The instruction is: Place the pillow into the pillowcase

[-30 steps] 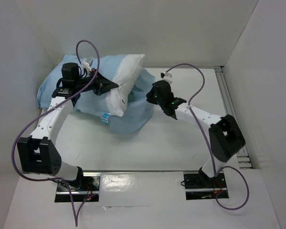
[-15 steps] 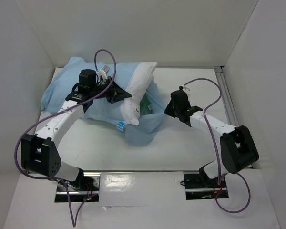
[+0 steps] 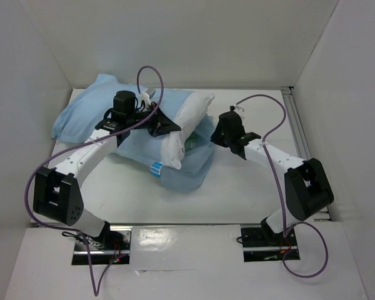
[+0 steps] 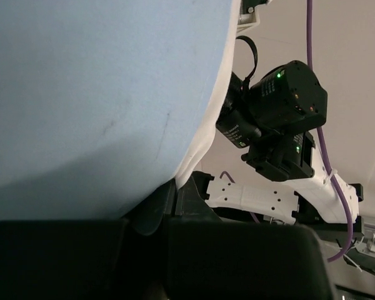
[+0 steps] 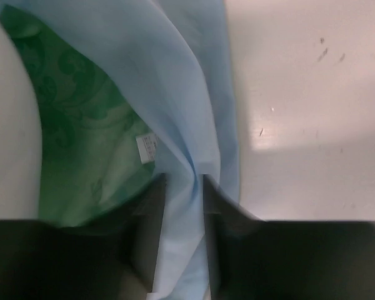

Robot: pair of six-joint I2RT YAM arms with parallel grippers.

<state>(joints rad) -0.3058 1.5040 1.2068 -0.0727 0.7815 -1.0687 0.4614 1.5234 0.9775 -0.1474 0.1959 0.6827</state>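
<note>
The white pillow (image 3: 189,125) lies at the back middle of the table. Its left part is inside the pale blue pillowcase (image 3: 87,109), and its right end sticks out. My left gripper (image 3: 167,125) is shut on the pillowcase's rim on top of the pillow. In the left wrist view the blue cloth (image 4: 81,94) and a white pillow edge (image 4: 203,140) run into my left gripper (image 4: 174,192). My right gripper (image 3: 216,135) is open around the case's lower rim. In the right wrist view, blue cloth (image 5: 187,125) lies loose between my right gripper's open fingers, beside the green inner lining (image 5: 81,144) and the pillow (image 5: 6,125).
White walls enclose the table on the left, back and right. A metal rail (image 3: 300,137) runs along the right edge. Purple cables loop above both arms. The bare table (image 5: 300,94) shows right of the case. The right arm (image 4: 281,119) shows in the left wrist view.
The left gripper and the pillow have moved right and slightly nearer. The right gripper swung out to the right with the case's rim, then back toward the pillow.
</note>
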